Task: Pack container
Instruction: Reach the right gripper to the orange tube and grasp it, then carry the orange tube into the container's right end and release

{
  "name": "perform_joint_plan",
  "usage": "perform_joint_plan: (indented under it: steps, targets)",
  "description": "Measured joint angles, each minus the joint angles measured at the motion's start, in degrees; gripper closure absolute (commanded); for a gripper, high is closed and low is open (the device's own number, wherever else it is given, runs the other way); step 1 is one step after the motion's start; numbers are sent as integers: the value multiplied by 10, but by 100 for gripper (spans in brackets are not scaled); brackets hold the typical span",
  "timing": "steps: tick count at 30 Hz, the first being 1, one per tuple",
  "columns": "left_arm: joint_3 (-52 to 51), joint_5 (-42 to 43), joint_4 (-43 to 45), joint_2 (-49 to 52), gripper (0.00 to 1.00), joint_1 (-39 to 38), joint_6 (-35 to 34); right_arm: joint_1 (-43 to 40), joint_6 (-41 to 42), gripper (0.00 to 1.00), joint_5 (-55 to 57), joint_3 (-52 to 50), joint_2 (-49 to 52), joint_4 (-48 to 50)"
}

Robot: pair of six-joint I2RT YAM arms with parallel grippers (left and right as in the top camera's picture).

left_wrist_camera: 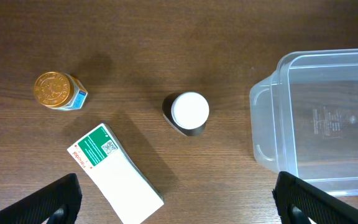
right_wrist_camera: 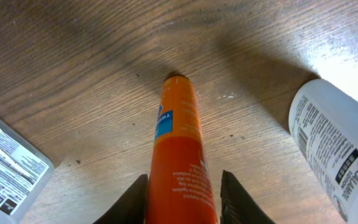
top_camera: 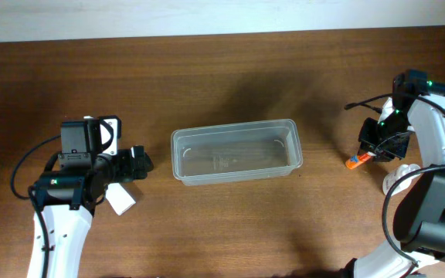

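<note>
The clear plastic container (top_camera: 178, 154) stands empty at the table's middle; its left end shows in the left wrist view (left_wrist_camera: 261, 99). My right gripper (top_camera: 373, 150) is at the far right, closing on an orange tube (top_camera: 353, 162) whose tip rests on the table. In the right wrist view the fingers (right_wrist_camera: 182, 199) flank the tube (right_wrist_camera: 178, 143). My left gripper (top_camera: 141, 162) is open and empty, left of the container, its fingers (left_wrist_camera: 179, 200) spread wide above the table.
Under the left gripper lie a white box with a green label (left_wrist_camera: 114, 177), a dark bottle with a white cap (left_wrist_camera: 190, 111) and a gold-lidded jar (left_wrist_camera: 56, 90). A white bottle (right_wrist_camera: 331, 143) and the clear container's right end lie beside the orange tube.
</note>
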Motion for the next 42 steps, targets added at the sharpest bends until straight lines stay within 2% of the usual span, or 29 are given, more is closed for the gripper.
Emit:
perform_joint_plan:
  steps: [10,15,21,26,29,34,42]
  targets:
    - [0,0,0,0,0,0,0,2,-3,82,0,2,0,-9]
    - [0,0,0,0,1,0,0,20,-16,82,0,44,-2,-45]
    - [0,0,1,0,1,0,0,92,-28,82,-1,152,-40,-99]
    - [1,0,3,0,1,0,0,176,-36,83,-2,217,-98,-106]
    - [1,0,6,0,0,0,0,241,-39,83,-3,224,-124,-108]
    - [1,0,13,0,1,0,0,312,-42,83,1,224,-105,-103]
    - [1,0,13,0,1,0,0,336,-45,83,5,198,-40,-68]
